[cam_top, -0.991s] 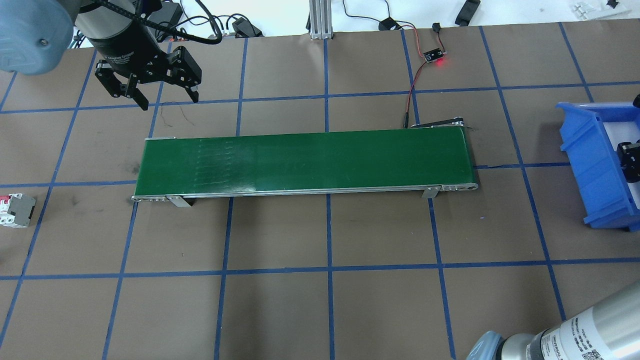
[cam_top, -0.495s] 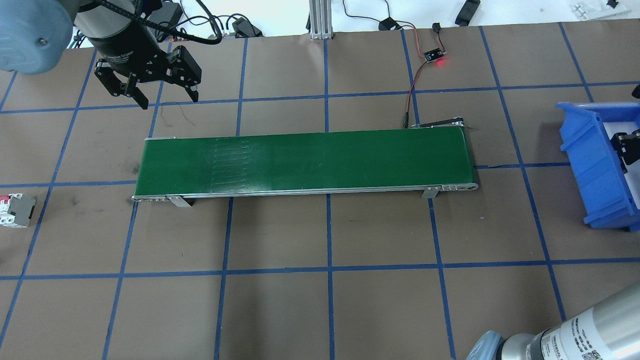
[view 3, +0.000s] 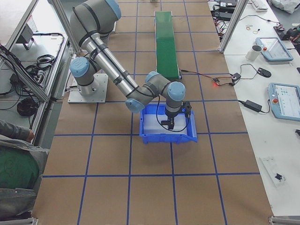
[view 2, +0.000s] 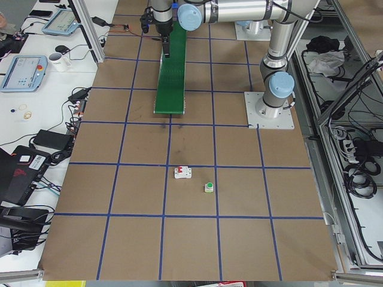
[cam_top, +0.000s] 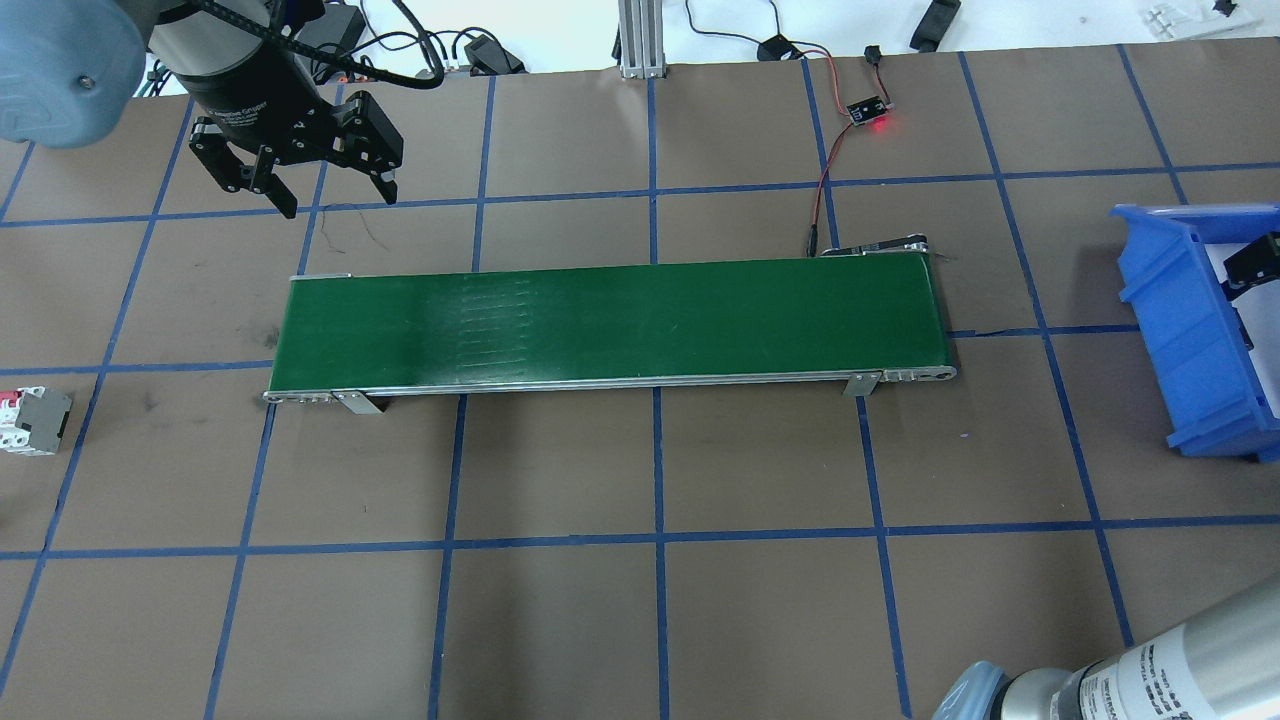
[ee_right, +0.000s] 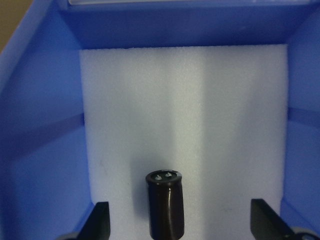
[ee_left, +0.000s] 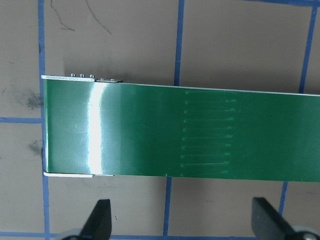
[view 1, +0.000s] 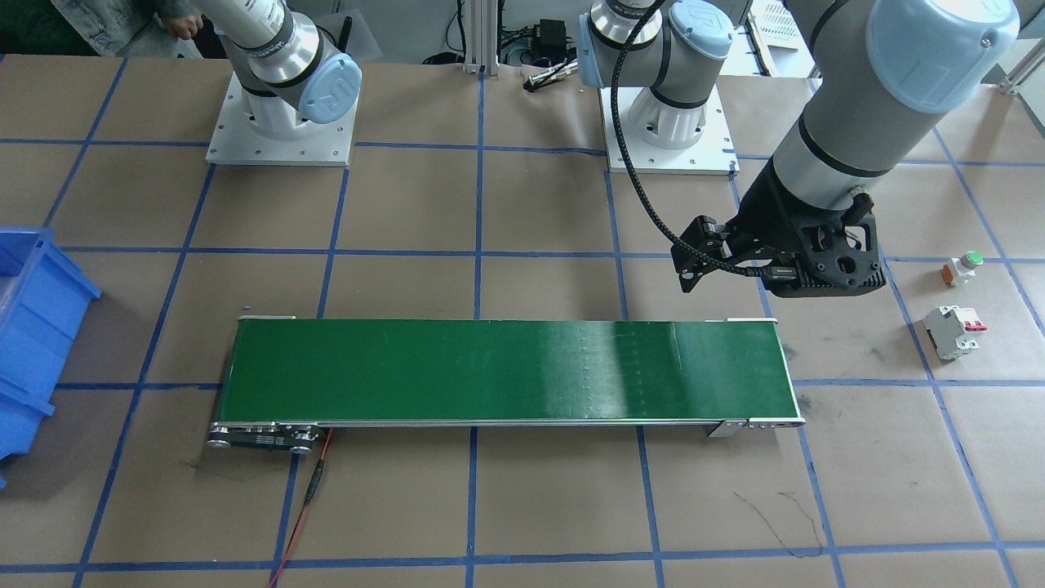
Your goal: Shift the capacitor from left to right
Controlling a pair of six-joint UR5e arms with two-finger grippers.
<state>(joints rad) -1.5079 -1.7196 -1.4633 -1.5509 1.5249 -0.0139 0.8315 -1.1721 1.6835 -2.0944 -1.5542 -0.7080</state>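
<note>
Overhead: one green conveyor belt (cam_top: 610,325) lies across the middle of the table (cam_top: 660,600), which is brown paper gridded with blue tape. A broad run of paper stretches from the belt's near edge toward 6 o'clock. The left gripper (cam_top: 338,200) hovers at 10 o'clock, just past the belt's far left corner, its claw spread and holding nothing. One blue bin (cam_top: 1185,330) sits at 3 o'clock, cut by the frame and well apart from the belt's end. One white breaker (cam_top: 32,420) lies at 9 o'clock.

Front-facing: one green-capped push button (view 1: 963,265) sits near the breaker at 3 o'clock. Two arm bases stand at 12 o'clock.

Exterior left: work benches (view 2: 36,89) with screens and cables line the 9 o'clock side.

Exterior right: the right gripper (view 3: 170,125) hangs over the bin at centre.

Left wrist: the belt's end and both its corners show, with the fingertips apart at 7 and 5 o'clock.

Right wrist: the single capacitor (ee_right: 165,205) rests on white foam (ee_right: 185,115) inside the bin at 6 o'clock. The fingers (ee_right: 100,220) stand wide on either side of it without touching, and blue walls close in at 9, 12 and 3 o'clock.
</note>
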